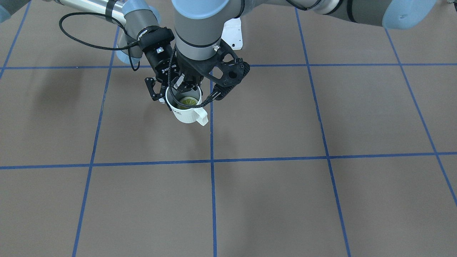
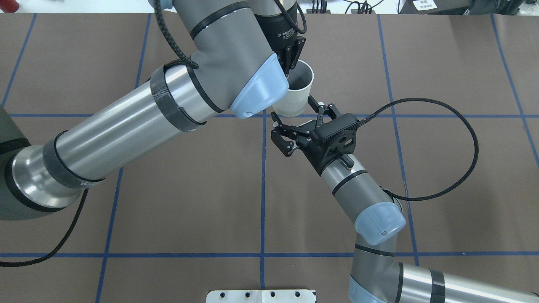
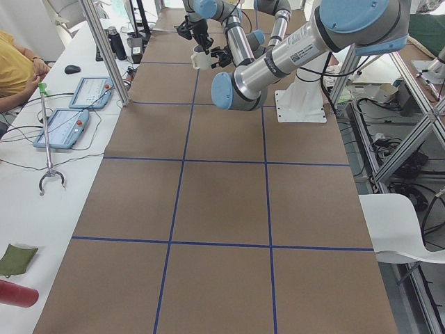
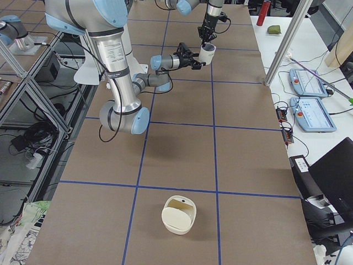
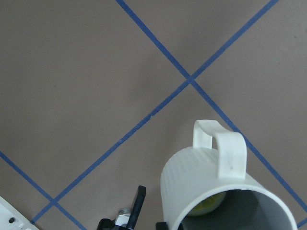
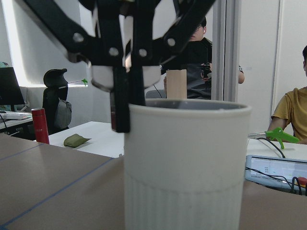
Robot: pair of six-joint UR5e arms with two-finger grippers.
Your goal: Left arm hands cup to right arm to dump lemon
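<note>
The off-white cup (image 1: pixel 186 111) hangs upright off the table, handle toward the front-facing camera. The yellow-green lemon (image 1: pixel 188 102) lies inside it. My left gripper (image 1: pixel 185 87) comes down from above and is shut on the cup's rim, also seen in the overhead view (image 2: pixel 292 63). My right gripper (image 2: pixel 294 115) is open, level with the cup's (image 2: pixel 292 94) lower body, its fingers (image 2: pixel 281 135) spread to either side without closing on it. The right wrist view shows the cup (image 6: pixel 184 163) filling the middle. The left wrist view shows the cup (image 5: pixel 211 182) and the lemon (image 5: pixel 208 207).
A white round container (image 4: pixel 178 214) stands on the brown mat far down the table toward the robot's right end. The white robot base plate (image 2: pixel 261 295) is at the near edge. Side desks with tablets and seated people (image 3: pixel 17 76) run along the far side.
</note>
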